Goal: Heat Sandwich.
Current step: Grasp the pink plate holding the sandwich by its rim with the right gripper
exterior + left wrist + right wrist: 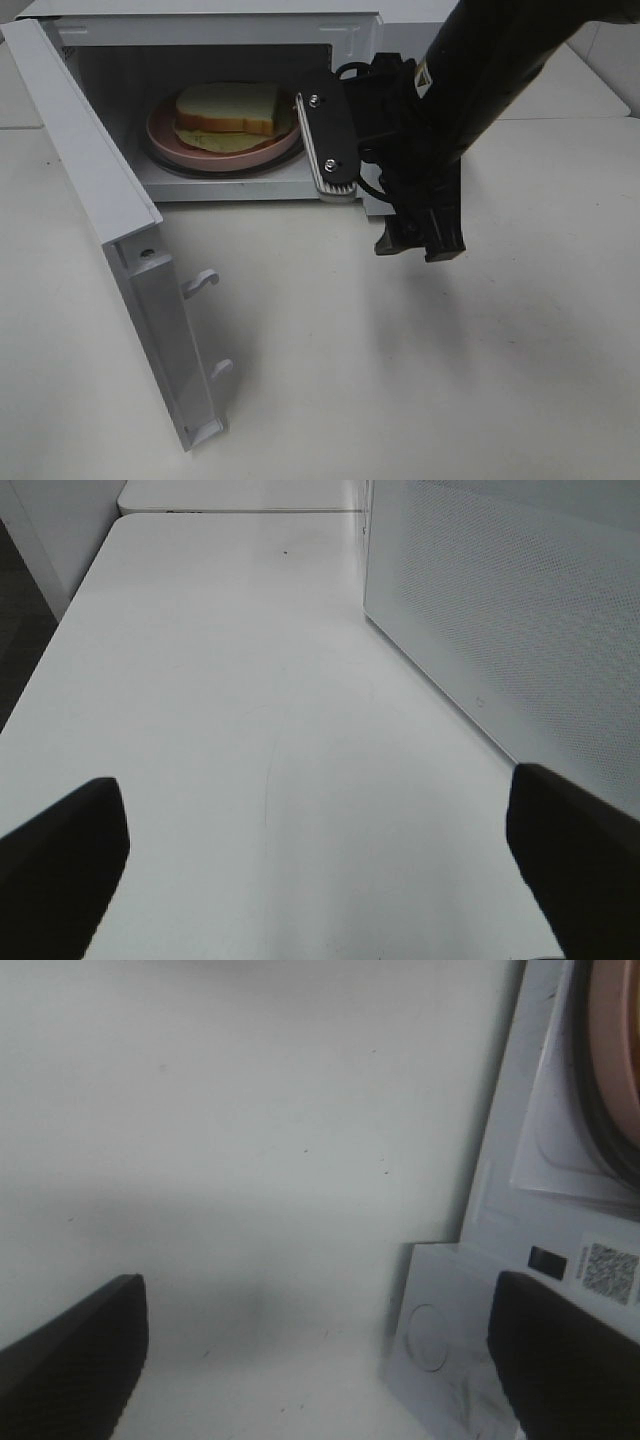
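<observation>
The sandwich [228, 108], white bread over a pale yellow-green layer, lies on a round pink plate [170, 145] inside the open microwave [200, 25]. My right gripper [378, 190] hangs open and empty just in front of the oven's mouth, to the right of the plate. In the right wrist view its dark fingers [70, 1350] stand wide apart over the table, with the plate's rim [615, 1050] at the frame's edge. My left gripper [320, 850] is open and empty, low over the table beside the microwave's perforated side wall [500, 610]. It is outside the exterior high view.
The microwave door [110, 230] swings out to the left and toward the front, its latch hooks [200, 283] sticking out. A QR sticker [608, 1272] sits on the oven's front frame. White table [400, 380] spreads in front.
</observation>
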Tool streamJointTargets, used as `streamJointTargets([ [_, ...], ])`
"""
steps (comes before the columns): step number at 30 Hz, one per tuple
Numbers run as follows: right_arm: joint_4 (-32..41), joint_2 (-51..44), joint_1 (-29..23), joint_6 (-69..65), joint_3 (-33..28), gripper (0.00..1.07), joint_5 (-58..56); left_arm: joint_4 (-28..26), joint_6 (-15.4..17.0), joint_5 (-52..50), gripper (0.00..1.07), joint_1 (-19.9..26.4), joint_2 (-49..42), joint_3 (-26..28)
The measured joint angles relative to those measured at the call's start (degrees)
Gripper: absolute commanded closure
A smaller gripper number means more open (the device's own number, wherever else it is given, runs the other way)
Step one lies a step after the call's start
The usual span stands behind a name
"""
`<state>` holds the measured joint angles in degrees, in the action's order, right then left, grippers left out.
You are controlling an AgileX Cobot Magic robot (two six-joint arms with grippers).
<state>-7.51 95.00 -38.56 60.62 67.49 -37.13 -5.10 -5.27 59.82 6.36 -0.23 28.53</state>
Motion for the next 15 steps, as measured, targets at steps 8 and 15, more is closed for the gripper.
streamJointTargets([
  [8, -0.63, 7.28, 0.00, 1.38, 7.10, 0.20, 3.15, 0.00, 0.00, 0.00, 0.10, 0.00, 0.00, 0.00],
  [15, -0.69, 11.23, 0.00, 1.38, 10.77, 0.21, 6.13, 0.00, 0.00, 0.00, 0.10, 0.00, 0.00, 0.00],
])
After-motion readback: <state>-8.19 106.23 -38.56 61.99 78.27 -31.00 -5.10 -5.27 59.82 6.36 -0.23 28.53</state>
